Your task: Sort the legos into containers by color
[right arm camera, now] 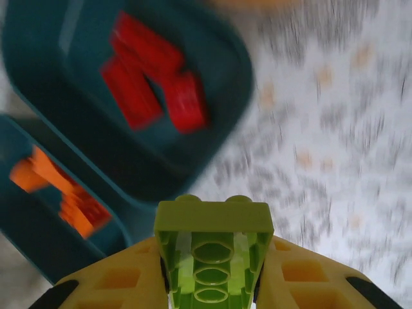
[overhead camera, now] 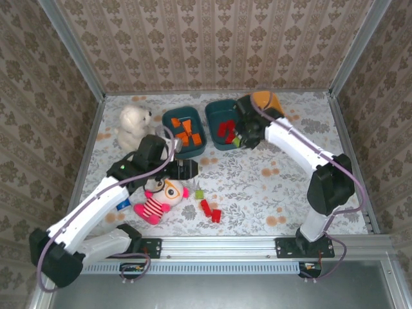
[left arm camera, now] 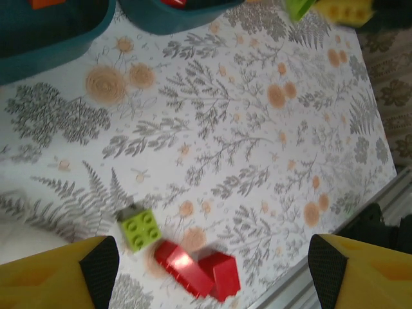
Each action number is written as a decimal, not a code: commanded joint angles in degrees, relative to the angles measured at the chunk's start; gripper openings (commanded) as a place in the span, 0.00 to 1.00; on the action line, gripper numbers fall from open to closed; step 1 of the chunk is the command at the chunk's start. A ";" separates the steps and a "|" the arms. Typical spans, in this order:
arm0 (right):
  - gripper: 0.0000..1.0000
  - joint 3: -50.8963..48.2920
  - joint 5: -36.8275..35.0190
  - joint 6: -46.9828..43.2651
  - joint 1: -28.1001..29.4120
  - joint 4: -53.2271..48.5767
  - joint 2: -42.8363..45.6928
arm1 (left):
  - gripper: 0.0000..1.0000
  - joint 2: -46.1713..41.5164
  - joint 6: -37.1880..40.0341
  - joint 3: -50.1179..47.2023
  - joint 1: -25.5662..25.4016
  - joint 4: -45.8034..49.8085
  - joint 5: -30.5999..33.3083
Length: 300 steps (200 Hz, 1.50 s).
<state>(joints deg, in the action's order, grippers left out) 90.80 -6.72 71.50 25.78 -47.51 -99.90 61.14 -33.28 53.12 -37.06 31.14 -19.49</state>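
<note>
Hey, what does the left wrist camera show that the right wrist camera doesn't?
Left wrist: a loose lime brick and loose red bricks lying on the flowered table. Right wrist: the right gripper shut on a held lime brick. Both: the red-brick bin and the orange-brick bin, both teal, plus the table.

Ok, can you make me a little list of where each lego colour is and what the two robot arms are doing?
orange lego bricks: in the left dark teal plastic bin
red lego bricks: in the right dark teal plastic bin
loose red bricks: on the table
loose lime green brick: on the table, beside them
orange plastic bin: partly behind the right arm, contents hidden
left fingers: open, above the loose bricks
right fingers: shut on the held lime green brick
</note>
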 commanded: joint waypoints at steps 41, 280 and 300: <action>0.27 27.54 2.58 -22.32 -14.23 -4.99 -22.92 | 0.81 14.40 -0.84 14.41 0.41 -8.70 0.23; 0.60 24.00 16.79 -30.09 -16.26 13.04 -17.22 | 0.83 16.67 -5.58 9.41 -5.39 9.54 4.74; 0.60 6.68 17.49 -32.13 -11.77 20.39 -4.81 | 0.83 15.26 -10.27 4.40 -9.08 10.55 4.81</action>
<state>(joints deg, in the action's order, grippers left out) 112.40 10.92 43.42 8.73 -37.91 -118.85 78.52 -37.82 62.33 -42.61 35.64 -15.03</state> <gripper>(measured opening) 0.601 0.830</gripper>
